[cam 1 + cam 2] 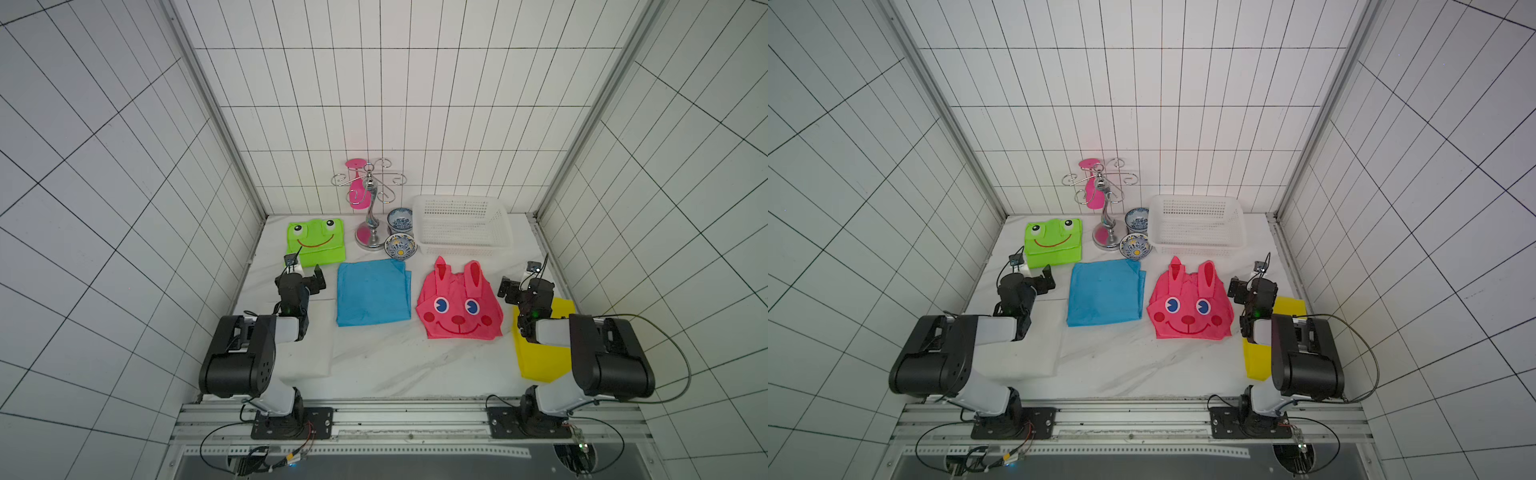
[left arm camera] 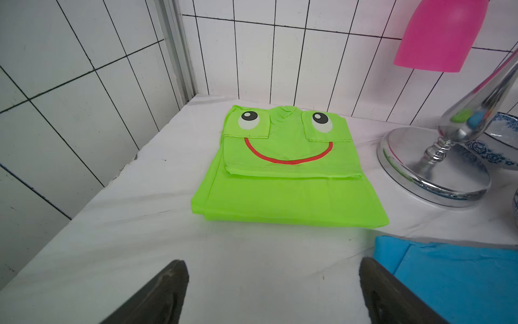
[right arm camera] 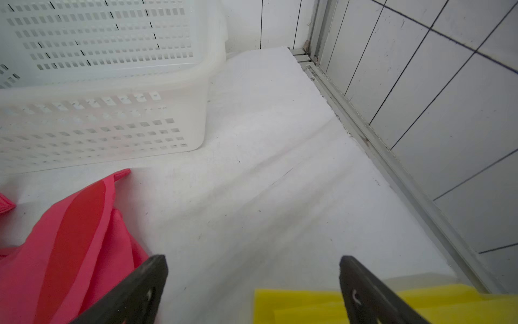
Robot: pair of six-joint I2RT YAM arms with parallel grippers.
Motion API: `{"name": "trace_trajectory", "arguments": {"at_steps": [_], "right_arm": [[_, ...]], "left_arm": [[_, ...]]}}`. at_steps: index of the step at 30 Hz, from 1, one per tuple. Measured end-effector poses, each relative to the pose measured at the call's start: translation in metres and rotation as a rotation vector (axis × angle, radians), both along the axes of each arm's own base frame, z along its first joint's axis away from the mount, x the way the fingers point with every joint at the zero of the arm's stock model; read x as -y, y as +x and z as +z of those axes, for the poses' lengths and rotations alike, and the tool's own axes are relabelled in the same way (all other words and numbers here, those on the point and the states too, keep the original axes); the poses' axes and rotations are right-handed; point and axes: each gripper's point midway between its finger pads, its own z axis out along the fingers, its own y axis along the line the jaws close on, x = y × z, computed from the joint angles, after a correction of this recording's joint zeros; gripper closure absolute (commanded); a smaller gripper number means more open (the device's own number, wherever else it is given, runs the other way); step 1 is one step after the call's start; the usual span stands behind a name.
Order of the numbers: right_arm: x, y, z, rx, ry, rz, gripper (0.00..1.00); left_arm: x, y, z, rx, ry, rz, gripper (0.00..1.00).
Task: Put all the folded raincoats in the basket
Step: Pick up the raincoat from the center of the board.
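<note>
The white perforated basket (image 1: pixel 462 246) (image 1: pixel 1196 249) (image 3: pixel 112 120) stands at the back right, with nothing in it. Several folded raincoats lie on the table: a green frog one (image 1: pixel 318 245) (image 2: pixel 288 190) at the back left, a plain blue one (image 1: pixel 372 293) (image 1: pixel 1104 293) in the middle, a pink rabbit one (image 1: pixel 459 307) (image 3: pixel 70 238) and a yellow one (image 1: pixel 540 357) (image 3: pixel 308 305) under the right arm. My left gripper (image 1: pixel 311 280) (image 2: pixel 273 269) is open over bare table short of the frog raincoat. Between the rabbit and yellow raincoats, my right gripper (image 1: pixel 510 287) (image 3: pixel 253 265) is open and holds nothing.
A chrome cup rack (image 1: pixel 370 208) with a pink cup (image 1: pixel 358 195) hanging on it stands at the back, with two patterned bowls (image 1: pixel 400 246) beside the basket. A white folded sheet (image 1: pixel 307 357) lies under the left arm. Tiled walls close in three sides.
</note>
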Motion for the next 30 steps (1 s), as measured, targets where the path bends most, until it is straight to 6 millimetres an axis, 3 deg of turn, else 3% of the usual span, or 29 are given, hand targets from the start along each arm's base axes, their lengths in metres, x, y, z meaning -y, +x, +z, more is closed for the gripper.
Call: {"name": "trace_trajectory", "arguments": {"at_steps": [30], "right_arm": [[-0.0063, 0.0005, -0.0002, 0.0, 0.011, 0.036, 0.01]], "left_arm": [[0.0, 0.0, 0.0, 0.0, 0.0, 0.0, 0.02]]}}
